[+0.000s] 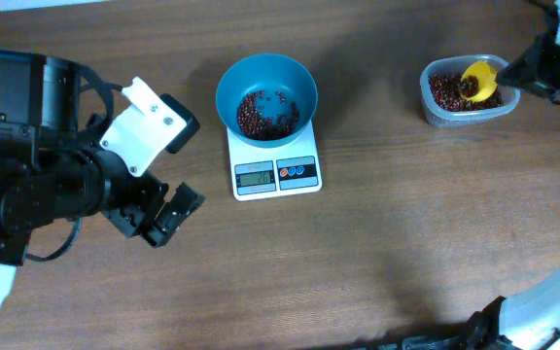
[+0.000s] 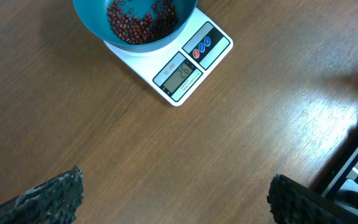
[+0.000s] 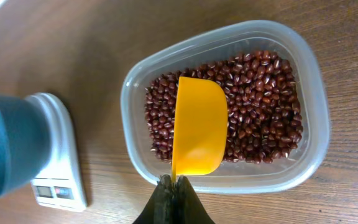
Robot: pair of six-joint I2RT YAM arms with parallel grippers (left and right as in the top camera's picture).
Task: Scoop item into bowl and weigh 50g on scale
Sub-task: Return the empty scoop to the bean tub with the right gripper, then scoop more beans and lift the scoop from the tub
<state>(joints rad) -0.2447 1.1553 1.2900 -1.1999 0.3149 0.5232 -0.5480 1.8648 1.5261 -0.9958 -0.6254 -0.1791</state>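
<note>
Clamped on a yellow plastic scoop (image 3: pixel 199 134), the right gripper (image 3: pixel 174 186) holds it over glossy red-brown beans (image 3: pixel 260 112) in a clear tub (image 3: pixel 312 112), likely to fill it for the round blue plastic bowl (image 1: pixel 261 73) on the white square scale (image 1: pixel 261 156); the left gripper (image 2: pixel 176 202) gapes wide, empty.

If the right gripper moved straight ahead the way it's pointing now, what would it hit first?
Most likely the beans in the clear tub; the yellow scoop held by the right gripper would touch them first, though depth is unclear.
</note>
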